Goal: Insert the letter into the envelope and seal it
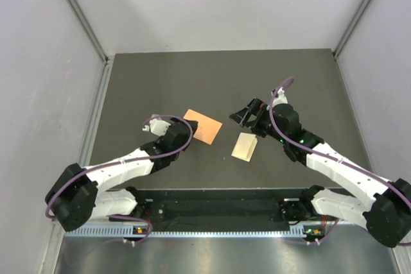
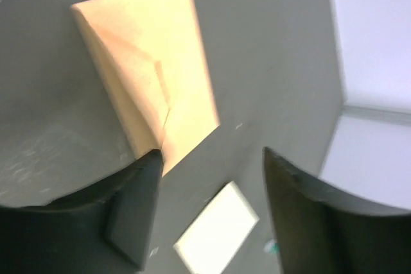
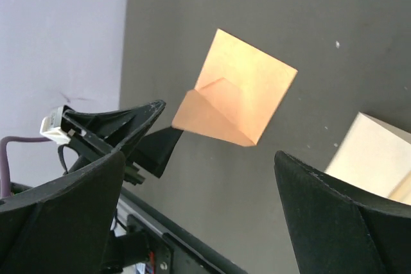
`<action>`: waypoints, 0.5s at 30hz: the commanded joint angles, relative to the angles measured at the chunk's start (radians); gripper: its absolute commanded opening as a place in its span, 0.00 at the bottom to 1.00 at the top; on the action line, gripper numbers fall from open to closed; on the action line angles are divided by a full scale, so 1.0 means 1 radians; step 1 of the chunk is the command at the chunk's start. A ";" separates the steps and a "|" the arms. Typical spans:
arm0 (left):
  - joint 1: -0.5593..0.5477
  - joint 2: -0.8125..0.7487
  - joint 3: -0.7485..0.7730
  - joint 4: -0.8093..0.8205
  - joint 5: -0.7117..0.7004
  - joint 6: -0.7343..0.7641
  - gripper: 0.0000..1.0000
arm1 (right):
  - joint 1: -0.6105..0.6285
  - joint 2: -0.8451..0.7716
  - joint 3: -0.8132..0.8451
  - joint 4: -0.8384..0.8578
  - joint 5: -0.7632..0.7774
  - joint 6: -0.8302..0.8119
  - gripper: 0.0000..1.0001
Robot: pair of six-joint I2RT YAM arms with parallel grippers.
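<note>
Black fingers (image 2: 138, 210) of the left pincer (image 2: 210, 155) are standing spread, gripping nothing, one tip sitting right at the edge of the envelope (image 2: 154, 62), which is lying flap side up on the worktop (image 1: 192, 75) just ahead of it. Over on the other side, the right pincer (image 3: 199, 158) is hovering wide apart and empty, facing the envelope, with the letter (image 3: 372, 155) lying flat just beside one of its fingers, apart from the envelope.
</note>
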State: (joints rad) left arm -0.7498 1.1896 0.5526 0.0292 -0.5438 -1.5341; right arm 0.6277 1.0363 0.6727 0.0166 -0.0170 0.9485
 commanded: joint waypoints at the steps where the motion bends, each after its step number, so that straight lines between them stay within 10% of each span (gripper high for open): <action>1: -0.057 -0.073 -0.054 -0.196 -0.021 -0.093 0.81 | -0.008 -0.010 0.010 -0.073 -0.017 -0.042 0.99; 4: -0.126 -0.198 -0.069 -0.385 -0.079 -0.116 0.99 | -0.008 -0.031 -0.004 -0.089 -0.021 -0.056 0.99; 11: -0.146 -0.352 0.039 -0.508 -0.245 0.179 0.99 | -0.006 0.004 0.016 -0.128 -0.129 -0.200 0.99; 15: 0.135 -0.173 0.199 -0.379 0.045 0.599 0.99 | -0.005 0.048 0.042 -0.203 -0.164 -0.269 0.99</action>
State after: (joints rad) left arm -0.8467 0.8734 0.5987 -0.4282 -0.6689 -1.3247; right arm 0.6258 1.0466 0.6682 -0.1215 -0.1211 0.7895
